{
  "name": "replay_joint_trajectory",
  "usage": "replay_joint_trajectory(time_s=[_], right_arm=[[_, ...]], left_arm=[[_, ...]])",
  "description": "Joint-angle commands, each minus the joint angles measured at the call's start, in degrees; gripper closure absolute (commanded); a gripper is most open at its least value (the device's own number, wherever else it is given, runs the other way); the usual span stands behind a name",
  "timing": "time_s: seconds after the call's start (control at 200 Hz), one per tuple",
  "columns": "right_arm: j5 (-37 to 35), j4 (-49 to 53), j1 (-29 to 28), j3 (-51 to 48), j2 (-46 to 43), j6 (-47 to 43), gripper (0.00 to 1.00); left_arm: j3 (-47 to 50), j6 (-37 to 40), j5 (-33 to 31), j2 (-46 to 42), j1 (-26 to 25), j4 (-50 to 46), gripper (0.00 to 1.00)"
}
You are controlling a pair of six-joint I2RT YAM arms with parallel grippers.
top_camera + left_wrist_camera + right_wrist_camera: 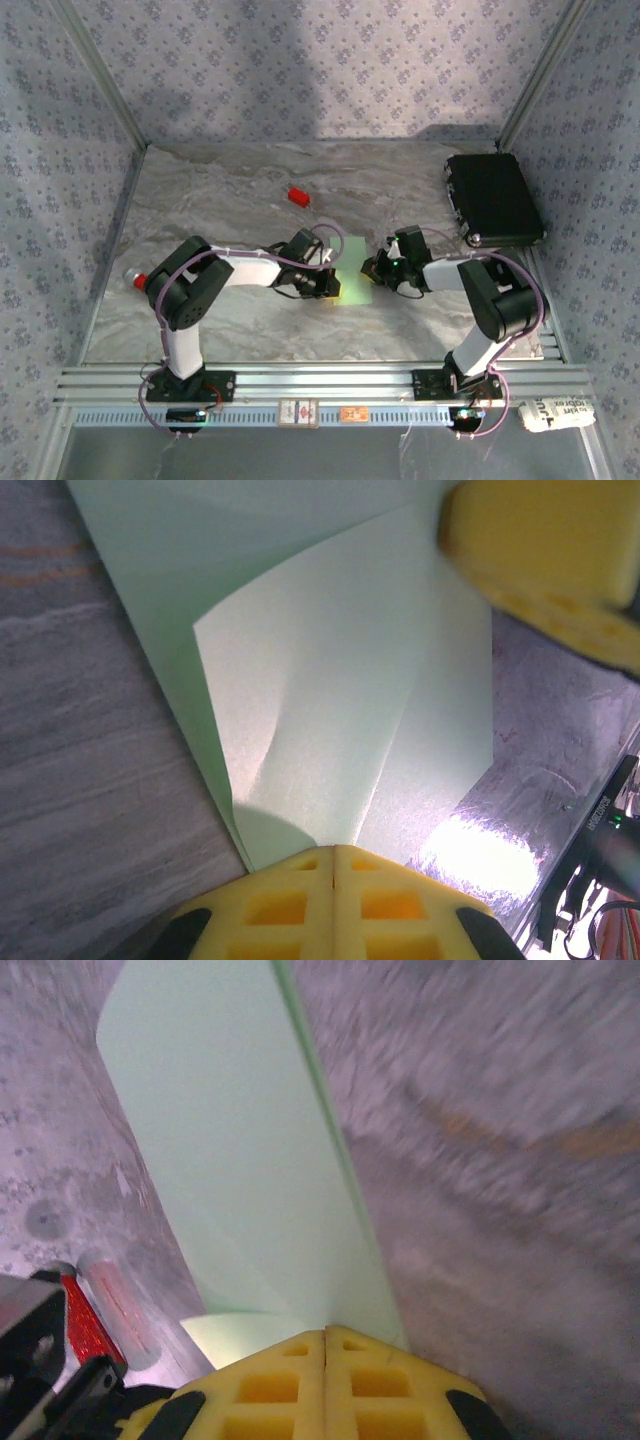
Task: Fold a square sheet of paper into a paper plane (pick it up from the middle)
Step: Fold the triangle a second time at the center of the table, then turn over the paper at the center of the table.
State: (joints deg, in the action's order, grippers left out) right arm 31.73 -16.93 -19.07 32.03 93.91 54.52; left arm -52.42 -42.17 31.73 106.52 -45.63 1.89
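My left gripper (333,858) and right gripper (325,1338) clamp the thin pale-green folded paper sheet (330,680) at opposite edges; flimsy, likely crumples easily.

Soft overhead light, white glare on the table (478,855), heavy motion blur across the right wrist view.

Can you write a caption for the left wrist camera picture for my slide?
Yellow left claw shut on the corner of a creased pale-green sheet of paper.
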Motion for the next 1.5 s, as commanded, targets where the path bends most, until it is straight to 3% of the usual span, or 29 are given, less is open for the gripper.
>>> replay_joint_trajectory(time_s=[0.0, 0.245, 0.38, 0.565, 0.944, 1.494], right_arm=[[0.7, 0.2, 1.8, 0.5, -1.5, -1.2, 1.00], [-5.3, 15.8, -1.5, 2.1, -11.5, -6.8, 0.96], [-8.3, 18.5, -3.7, 0.0, -15.5, -6.0, 0.85], [-10.1, 21.4, -5.9, -1.0, -18.7, -4.4, 0.80], [-13.4, 23.6, -10.6, -1.6, -18.4, 0.6, 0.74], [-12.5, 22.1, -12.1, -1.2, -13.4, 1.1, 0.67]], left_arm=[[2.0, -0.3, -2.4, 0.4, 0.2, -3.6, 0.98], [-2.9, 0.4, -2.4, -4.1, 0.7, -5.6, 0.87], [-7.1, 2.2, -2.4, -4.4, 1.3, -7.8, 0.82], [-12.5, 7.3, -2.9, -0.1, 2.4, -13.6, 0.83], [-14.0, 11.2, -3.1, 5.9, 3.5, -17.5, 0.88], [-11.1, 10.3, -2.9, 5.9, 3.5, -15.9, 0.89]])
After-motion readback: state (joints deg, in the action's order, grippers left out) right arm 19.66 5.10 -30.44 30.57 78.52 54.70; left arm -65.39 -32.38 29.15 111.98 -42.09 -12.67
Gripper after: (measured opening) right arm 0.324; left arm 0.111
